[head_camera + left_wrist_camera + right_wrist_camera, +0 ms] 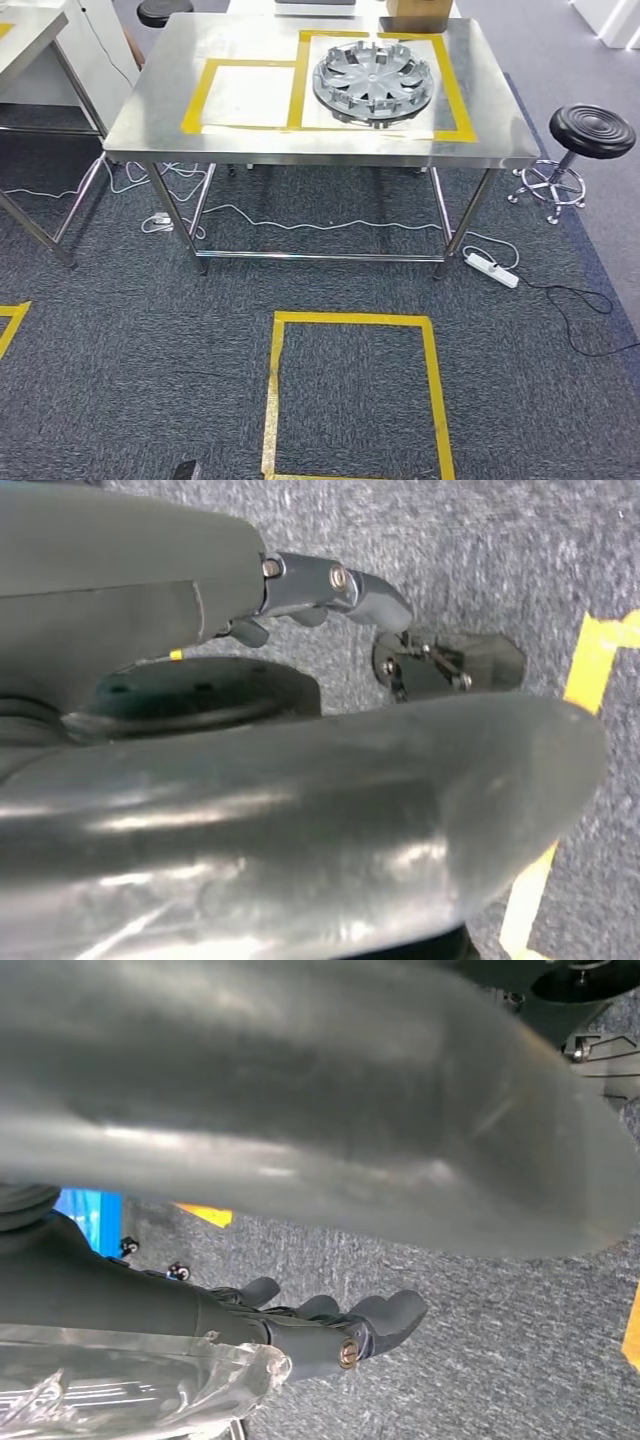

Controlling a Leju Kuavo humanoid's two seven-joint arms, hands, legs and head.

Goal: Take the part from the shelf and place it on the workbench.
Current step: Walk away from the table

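Head view, part (373,81) on workbench (249,140)

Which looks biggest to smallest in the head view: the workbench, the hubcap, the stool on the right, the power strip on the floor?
1. workbench
2. hubcap
3. stool, taking seat and base together; it looks near the hubcap in size, so those two are close
4. power strip

These are sizes in the picture only; the strip lies farther from the camera than the hubcap.

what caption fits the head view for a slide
Silver plastic wheel cover lying in a yellow-taped square on the stainless steel workbench, black round stool alongside.
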